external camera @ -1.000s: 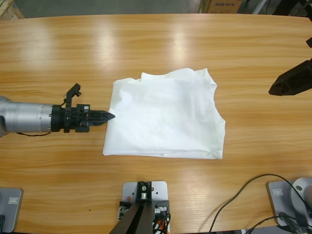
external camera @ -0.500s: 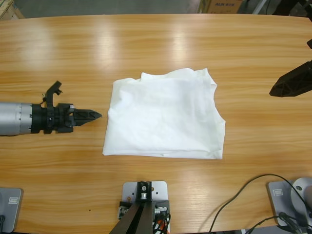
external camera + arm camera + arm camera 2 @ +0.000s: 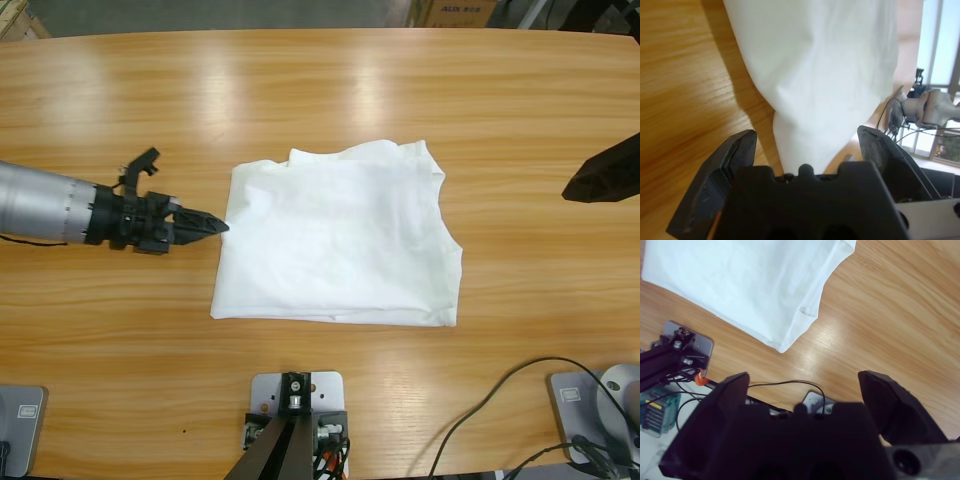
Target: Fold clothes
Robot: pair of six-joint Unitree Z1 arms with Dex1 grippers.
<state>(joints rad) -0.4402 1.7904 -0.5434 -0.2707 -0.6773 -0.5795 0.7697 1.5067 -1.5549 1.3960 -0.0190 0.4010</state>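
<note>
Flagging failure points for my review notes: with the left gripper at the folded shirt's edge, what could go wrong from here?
1. The left gripper is open at the edge of the white T-shirt, with cloth between its jaws. Closing there may catch only some of the layers, so a lift could undo the fold.
2. A push from this side could slide or bunch the thin fabric across the table.
3. The right gripper hangs off the shirt, so nothing pins the far side.

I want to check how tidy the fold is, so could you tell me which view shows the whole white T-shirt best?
The high view: the T-shirt lies complete, folded on the table. The left wrist view shows only its near edge between the open jaws; the right wrist view shows the front edge with both its corners.
</note>
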